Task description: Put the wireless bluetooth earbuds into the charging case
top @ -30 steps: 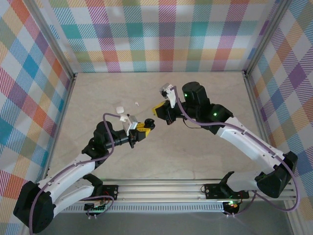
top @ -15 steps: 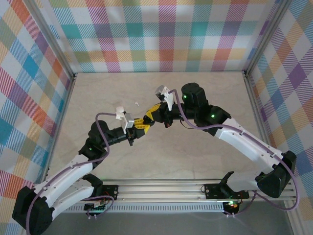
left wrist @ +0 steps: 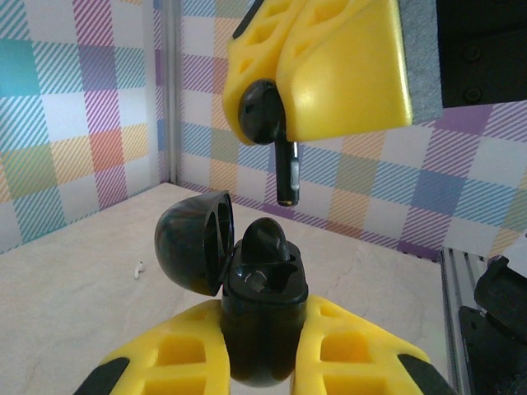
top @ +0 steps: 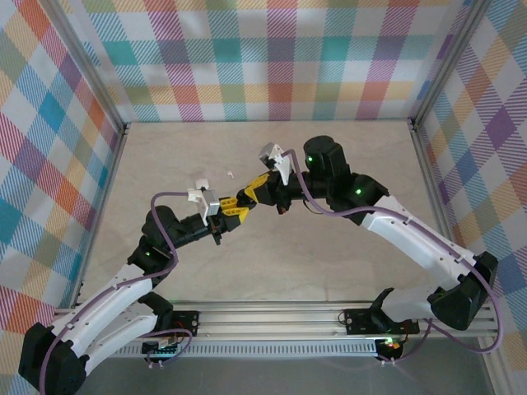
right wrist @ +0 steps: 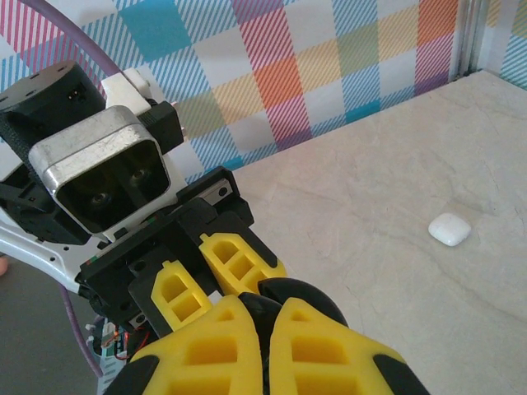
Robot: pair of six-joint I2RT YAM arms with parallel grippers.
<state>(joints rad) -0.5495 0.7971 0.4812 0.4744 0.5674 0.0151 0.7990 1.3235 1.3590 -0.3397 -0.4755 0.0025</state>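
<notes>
- Top external view: the two arms meet mid-frame. The left gripper [top: 233,212] sits just lower left of the right gripper [top: 254,191], with their tips almost touching.
- Left wrist view, bottom edge: the left gripper [left wrist: 262,354] is clenched on the black charging case [left wrist: 263,309]. The case is held upright, with its lid [left wrist: 191,243] swung open to the left.
- Top of that frame: the right gripper [left wrist: 284,86] pinches the head of a black earbud [left wrist: 262,111]. The stem hangs straight down, so its long axis is vertical, and its tip sits just above the case mouth without touching.
- A second black earbud [left wrist: 268,239] already sits in the case, just below the hanging stem.
- The free socket [left wrist: 251,281] lies lower left of the stem tip, though depth is hard to judge.
- The coming move probably needs a small shift toward that socket, then a straight descent along the stem's axis.
- A white earbud [left wrist: 138,268] lies on the table [left wrist: 66,329] at left.
</notes>
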